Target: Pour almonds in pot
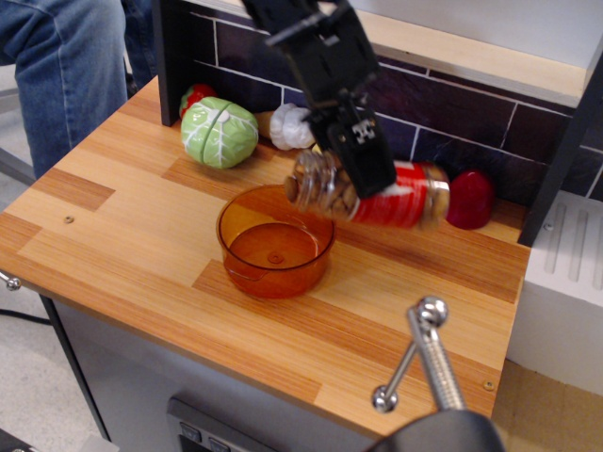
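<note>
A clear plastic jar with a red label (400, 202) is held tipped on its side, its open mouth (300, 185) over the far right rim of the orange translucent pot (276, 241). The almonds (328, 186) have slid toward the mouth end. The pot's floor looks bare. My black gripper (366, 169) comes down from the upper left and is shut on the jar's middle. The pot sits mid-table with a small handle at its front.
Behind the pot lie a green toy cabbage (220, 132), a white toy garlic (290, 126) and a red toy vegetable (193, 96) against the dark tile wall. A red egg-shaped toy (470, 199) is behind the jar. A metal lever (426, 356) rises at front right.
</note>
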Tool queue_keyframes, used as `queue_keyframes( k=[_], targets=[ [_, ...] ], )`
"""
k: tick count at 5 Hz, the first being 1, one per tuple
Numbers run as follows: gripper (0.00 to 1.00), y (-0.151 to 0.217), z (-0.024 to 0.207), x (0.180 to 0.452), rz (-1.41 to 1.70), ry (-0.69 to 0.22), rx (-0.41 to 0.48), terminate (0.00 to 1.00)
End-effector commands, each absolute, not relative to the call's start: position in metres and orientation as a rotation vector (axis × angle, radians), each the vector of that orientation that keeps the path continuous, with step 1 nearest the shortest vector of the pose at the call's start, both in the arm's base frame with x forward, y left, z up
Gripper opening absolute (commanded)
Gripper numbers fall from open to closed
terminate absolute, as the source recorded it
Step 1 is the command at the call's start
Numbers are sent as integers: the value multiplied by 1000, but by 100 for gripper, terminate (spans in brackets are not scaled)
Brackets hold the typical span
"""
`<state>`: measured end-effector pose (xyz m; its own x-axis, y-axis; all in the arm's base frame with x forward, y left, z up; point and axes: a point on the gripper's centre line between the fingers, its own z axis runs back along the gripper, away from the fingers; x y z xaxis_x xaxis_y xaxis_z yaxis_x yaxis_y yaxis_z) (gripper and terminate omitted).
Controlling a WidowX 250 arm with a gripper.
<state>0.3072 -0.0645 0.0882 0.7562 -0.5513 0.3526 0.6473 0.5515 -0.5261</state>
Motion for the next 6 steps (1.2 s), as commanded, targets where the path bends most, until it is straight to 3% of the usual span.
queue_keyframes(
  k=[1, 2, 6],
  targets=[
    [0, -55, 109, 315, -635, -309, -634, 0],
    [0, -49, 112, 317, -471, -478, -515, 0],
    [0, -40, 113, 339, -242, -815, -275, 0]
  ],
)
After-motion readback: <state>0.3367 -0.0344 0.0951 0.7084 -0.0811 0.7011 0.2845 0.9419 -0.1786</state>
